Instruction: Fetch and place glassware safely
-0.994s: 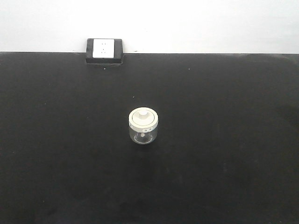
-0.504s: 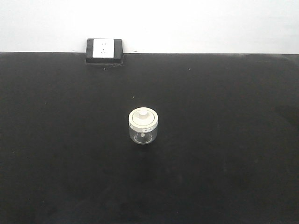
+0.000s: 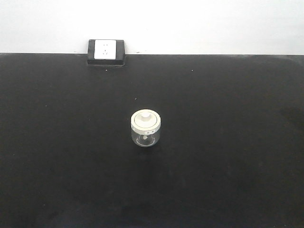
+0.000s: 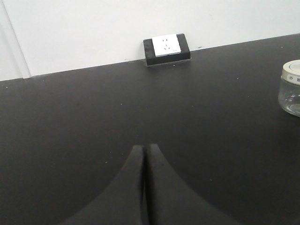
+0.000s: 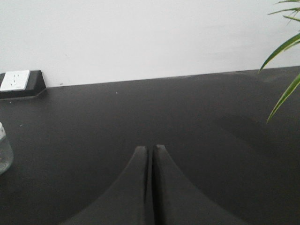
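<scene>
Nearest to me, both grippers sit low at the bottom centre of their wrist views. The left gripper (image 4: 144, 154) has its two dark fingers pressed together with only a hairline seam between them, holding nothing. The right gripper (image 5: 151, 153) is the same, fingers together and empty. Neither touches the glassware.

Over the last second nothing in the front view has shifted: the glass jar (image 3: 145, 128) stands exactly where it did, upright, its cream lid on, just left of the frame's centre. From that stillness I'd judge no carrying is under way. Whether this is the jar waiting to be fetched or the jar already set down safely, the scene fits both, and no marked spot shows where it ought to end.

In the left wrist view the jar is cut off at the right edge; in the right wrist view only a sliver shows at the left edge, so it lies between the two arms.

The black table (image 3: 228, 180) is matte and bare around it. At its far edge, upper left, sits a white socket (image 3: 105, 49) in a black housing against the pale wall (image 3: 199, 23). Green plant leaves (image 5: 283, 51) hang in the right wrist view's upper right.
</scene>
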Tool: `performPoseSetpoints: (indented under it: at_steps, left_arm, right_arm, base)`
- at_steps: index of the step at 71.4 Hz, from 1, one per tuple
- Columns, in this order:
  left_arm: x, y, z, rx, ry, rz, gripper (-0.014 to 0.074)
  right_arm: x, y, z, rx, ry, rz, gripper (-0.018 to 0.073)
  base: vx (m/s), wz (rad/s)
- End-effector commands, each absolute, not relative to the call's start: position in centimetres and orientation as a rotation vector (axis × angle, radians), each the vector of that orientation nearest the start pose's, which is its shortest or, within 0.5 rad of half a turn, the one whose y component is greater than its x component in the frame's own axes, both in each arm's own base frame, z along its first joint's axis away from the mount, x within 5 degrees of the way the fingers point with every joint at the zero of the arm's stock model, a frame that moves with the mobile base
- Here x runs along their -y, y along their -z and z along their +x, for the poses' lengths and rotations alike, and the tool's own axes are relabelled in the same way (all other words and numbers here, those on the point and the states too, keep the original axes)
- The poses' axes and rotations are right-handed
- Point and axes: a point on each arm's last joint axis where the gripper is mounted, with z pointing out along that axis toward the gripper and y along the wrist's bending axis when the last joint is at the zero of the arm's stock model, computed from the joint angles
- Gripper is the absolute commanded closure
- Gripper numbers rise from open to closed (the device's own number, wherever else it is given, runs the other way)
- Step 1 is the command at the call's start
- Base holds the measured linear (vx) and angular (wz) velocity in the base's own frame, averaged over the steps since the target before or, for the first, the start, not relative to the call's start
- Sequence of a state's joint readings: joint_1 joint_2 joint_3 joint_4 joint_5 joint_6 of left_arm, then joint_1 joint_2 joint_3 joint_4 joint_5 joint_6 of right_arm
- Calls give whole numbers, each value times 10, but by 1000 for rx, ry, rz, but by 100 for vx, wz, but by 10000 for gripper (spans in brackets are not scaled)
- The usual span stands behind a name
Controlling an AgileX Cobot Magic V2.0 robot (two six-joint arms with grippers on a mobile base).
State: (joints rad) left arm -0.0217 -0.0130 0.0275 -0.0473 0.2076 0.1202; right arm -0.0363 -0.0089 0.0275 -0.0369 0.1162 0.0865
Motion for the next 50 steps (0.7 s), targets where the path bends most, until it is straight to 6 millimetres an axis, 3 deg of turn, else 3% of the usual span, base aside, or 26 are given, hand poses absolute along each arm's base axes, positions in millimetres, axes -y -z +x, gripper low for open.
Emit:
performPoseSetpoints:
  at_steps: [1, 50]
  left_arm:
    - [2, -183, 57, -1647, -19, 73, 603]
    - [2, -183, 57, -1647, -19, 73, 603]
  right_arm:
    - [3, -196, 57, -1543, 4, 64, 560]
    - [3, -195, 57, -1545, 10, 58, 560]
  base:
    - [0, 0]
    - [0, 0]
